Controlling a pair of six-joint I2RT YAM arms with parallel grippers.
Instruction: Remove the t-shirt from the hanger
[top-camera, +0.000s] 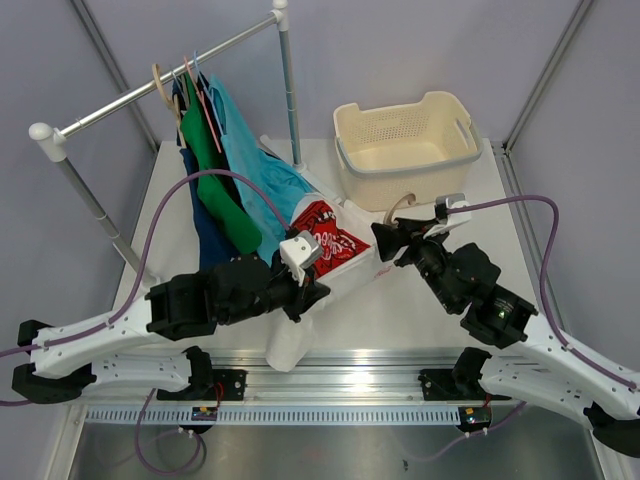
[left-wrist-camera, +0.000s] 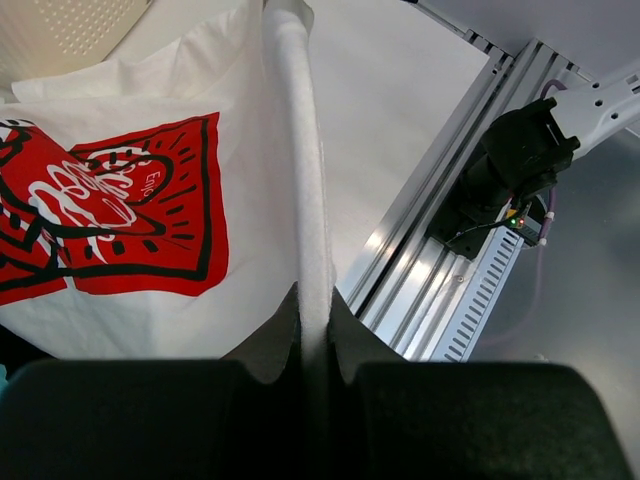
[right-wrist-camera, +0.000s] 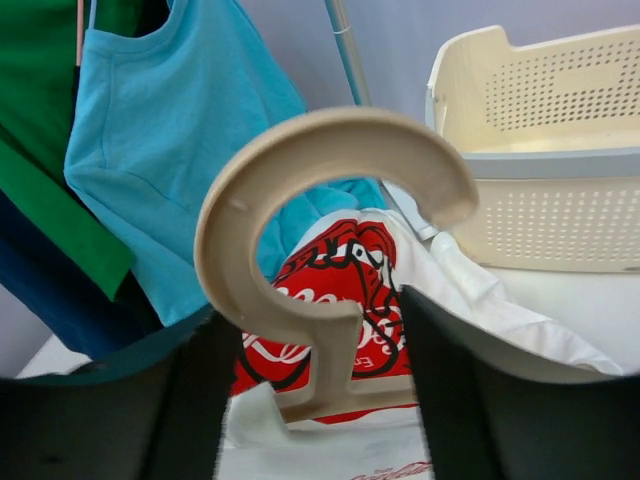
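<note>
The white t-shirt (top-camera: 335, 245) with its red graphic hangs above the table between both arms. My left gripper (top-camera: 305, 290) is shut on a narrow white fold of the t-shirt (left-wrist-camera: 150, 150); the fold runs up from between the jaws of the left gripper (left-wrist-camera: 313, 330). The pale hanger (right-wrist-camera: 250, 200) stands up out of the t-shirt (right-wrist-camera: 370, 260), its broad curved hook uppermost. My right gripper (right-wrist-camera: 312, 335) stands open with the hanger's neck between its fingers and a gap on the left side. In the top view the right gripper (top-camera: 385, 238) sits at the hanger (top-camera: 396, 207).
A cream perforated basket (top-camera: 405, 150) stands at the back right. A clothes rack (top-camera: 160, 85) at the back left carries a light blue shirt (top-camera: 255, 165) and a green shirt (top-camera: 215, 180); its post (top-camera: 290, 90) rises just behind the t-shirt. An aluminium rail (top-camera: 330, 385) borders the near edge.
</note>
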